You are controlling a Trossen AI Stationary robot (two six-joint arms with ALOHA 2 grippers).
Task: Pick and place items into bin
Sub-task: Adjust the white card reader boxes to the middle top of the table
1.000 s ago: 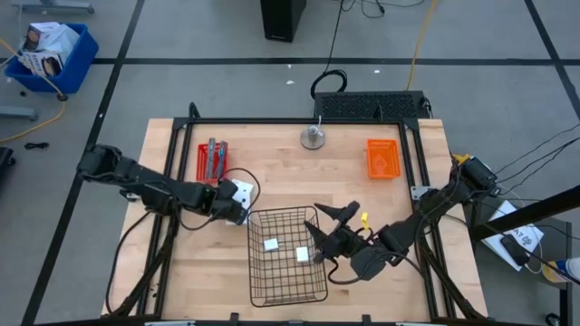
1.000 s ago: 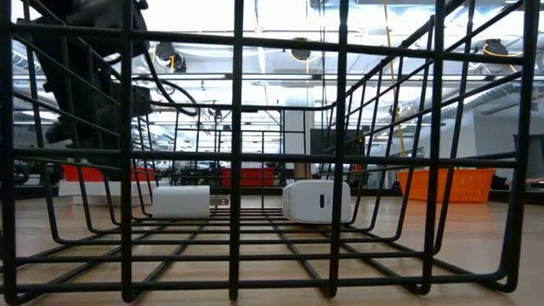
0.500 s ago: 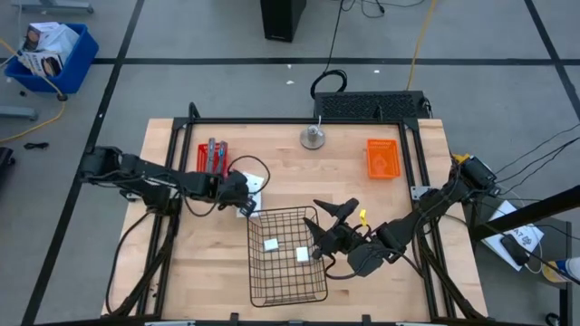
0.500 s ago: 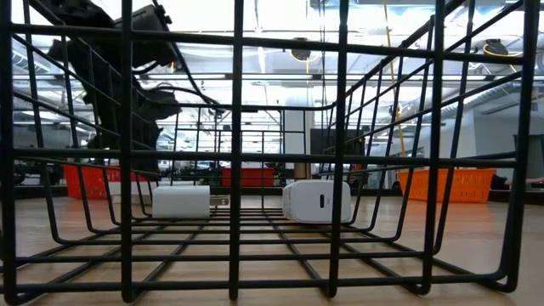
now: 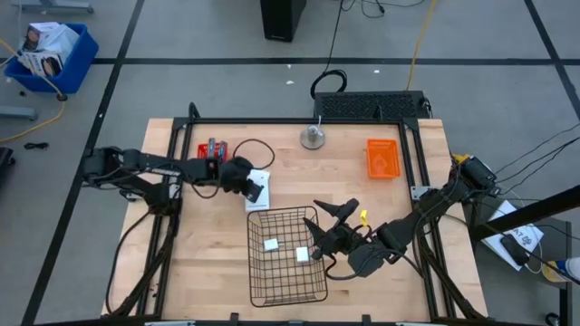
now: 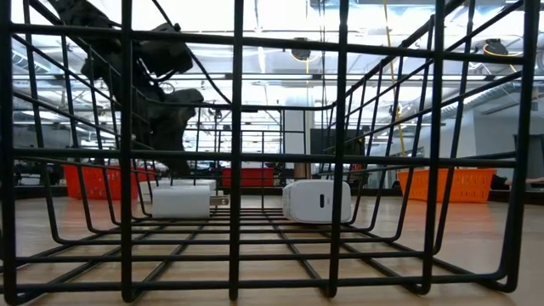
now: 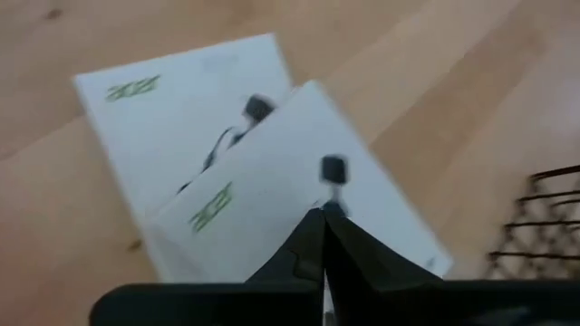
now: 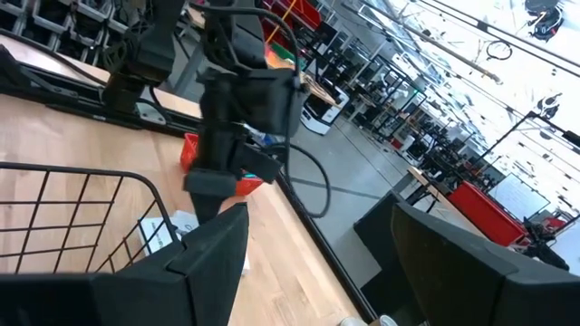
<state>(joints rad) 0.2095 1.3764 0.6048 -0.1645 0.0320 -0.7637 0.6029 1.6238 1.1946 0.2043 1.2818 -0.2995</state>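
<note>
Two flat white card packets with black print lie overlapped on the wood past the bin's far left corner, the upper packet (image 7: 272, 181) partly over the lower packet (image 7: 163, 118). My left gripper (image 5: 252, 190) (image 7: 323, 222) is shut at the upper packet's near edge. The black wire bin (image 5: 288, 254) holds two small white blocks (image 5: 271, 244) (image 5: 302, 255), resting flat on its wire floor (image 6: 181, 202) (image 6: 317, 201). My right gripper (image 5: 322, 234) (image 8: 317, 272) hangs open at the bin's right rim. A grey-blue tool (image 5: 214, 154) lies in a red tray. My left gripper's two shut fingers are empty just above the upper packet, slanting down at it from the table's left side. The packet's far part overlaps the lower packet.
A red tray (image 5: 203, 163) sits at the far left, an orange tray (image 5: 382, 158) at the far right, and a round metal piece (image 5: 314, 136) near the far edge. A black cable (image 5: 249, 149) loops over the left wrist. Bare wood lies left of the bin.
My left gripper has swung from beside the bin's left far corner toward the table's far edge and somewhat to the right, turning as it went. A white packet lies below its fingertips. In the low view the arm now stands farther right, behind the left block.
</note>
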